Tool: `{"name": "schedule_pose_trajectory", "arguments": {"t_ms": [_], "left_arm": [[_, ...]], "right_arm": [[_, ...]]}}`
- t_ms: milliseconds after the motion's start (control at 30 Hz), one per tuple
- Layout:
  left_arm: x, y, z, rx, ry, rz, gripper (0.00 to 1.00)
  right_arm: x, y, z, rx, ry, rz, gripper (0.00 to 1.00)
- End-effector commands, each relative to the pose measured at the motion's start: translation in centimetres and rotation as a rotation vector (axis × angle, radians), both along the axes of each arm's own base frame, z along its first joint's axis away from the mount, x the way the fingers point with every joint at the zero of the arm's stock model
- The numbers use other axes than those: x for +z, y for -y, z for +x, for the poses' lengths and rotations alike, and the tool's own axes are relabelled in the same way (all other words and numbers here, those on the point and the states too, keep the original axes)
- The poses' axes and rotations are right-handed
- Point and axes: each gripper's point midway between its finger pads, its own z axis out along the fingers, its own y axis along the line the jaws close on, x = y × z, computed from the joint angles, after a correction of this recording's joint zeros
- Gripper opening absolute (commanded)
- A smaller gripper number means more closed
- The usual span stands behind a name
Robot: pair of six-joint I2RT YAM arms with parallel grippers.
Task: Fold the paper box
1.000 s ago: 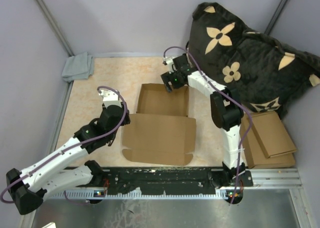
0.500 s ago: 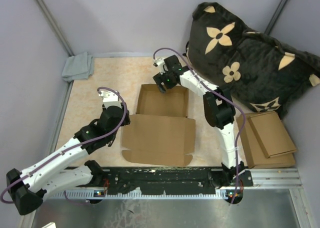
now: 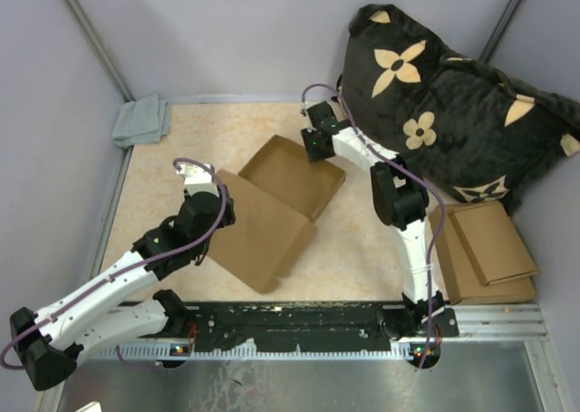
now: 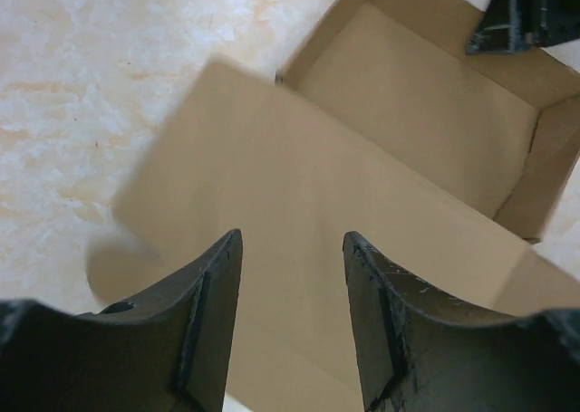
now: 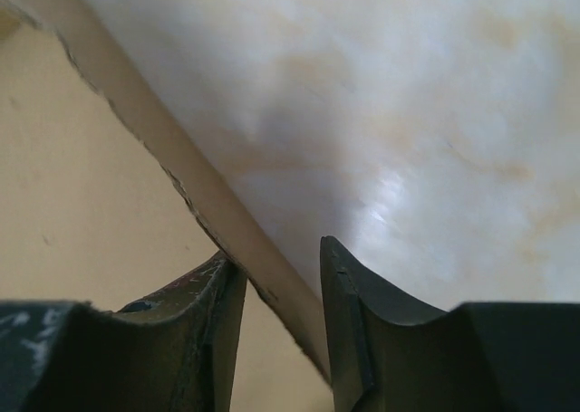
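No legible txt or labels

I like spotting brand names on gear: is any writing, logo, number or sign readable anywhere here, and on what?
No text can be read in any view.
paper box: plain brown, unprinted.
flat cardboard stack: no print visible.
black cushion: only tan flower shapes, no letters.

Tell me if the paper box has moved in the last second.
Yes. The paper box has turned clockwise in the top view: its near edge, earlier parallel to the black rail, now slants, swung leftward.
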Motion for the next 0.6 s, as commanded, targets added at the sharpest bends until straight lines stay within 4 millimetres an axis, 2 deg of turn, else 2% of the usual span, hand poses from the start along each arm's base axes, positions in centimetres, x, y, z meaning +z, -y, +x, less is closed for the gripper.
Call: {"name": "schedule_pose_trajectory", "arguments": {"t_ms": [0, 100, 167, 267, 333, 367, 400, 467, 500, 533, 567], "left_arm": [[0.5, 0.0, 0.1, 0.003, 0.021, -0.024, 0.55], [0.5, 0.0, 0.2, 0.003, 0.023, -0.023, 0.55], [0.6, 0.0, 0.2, 0.005, 0.026, -0.021, 0.55], [0.7, 0.0, 0.3, 0.006, 0.027, -0.019, 0.55], [0.8, 0.1, 0.3, 0.001, 0.028, -0.022, 0.55], [0.9, 0.2, 0.3, -0.004, 0.028, -0.024, 0.55], [0.8, 0.4, 0.3, -0.008, 0.025, -0.027, 0.55], [0.6, 0.6, 0.3, -0.014, 0.019, -0.036, 0.55], [0.4, 0.8, 0.3, -0.020, 0.016, -0.038, 0.55], [0.0, 0.9, 0.3, -0.021, 0.010, -0.040, 0.55], [-0.3, 1.0, 0.3, -0.022, 0.004, -0.044, 0.55]], "right_arm": [[3.8, 5.7, 0.2, -0.290, 0.011, 0.135, 0.37], [3.9, 6.7, -2.6, -0.321, -0.034, 0.208, 0.38], [3.7, 5.3, -6.2, -0.255, -0.113, 0.295, 0.42], [3.6, 1.3, -14.3, -0.093, -0.243, 0.416, 0.53], [4.6, -1.5, -20.2, 0.031, -0.249, 0.427, 0.59], [5.5, -3.1, -22.9, 0.100, -0.237, 0.435, 0.66], [5.6, -4.8, -26.5, 0.184, -0.245, 0.425, 0.72], [7.0, -6.0, -30.0, 0.267, -0.217, 0.407, 0.74], [7.7, -6.3, -31.0, 0.305, -0.196, 0.411, 0.74], [8.8, -6.1, -31.2, 0.303, -0.167, 0.418, 0.75], [9.1, -5.1, -30.3, 0.253, -0.124, 0.385, 0.76]]}}
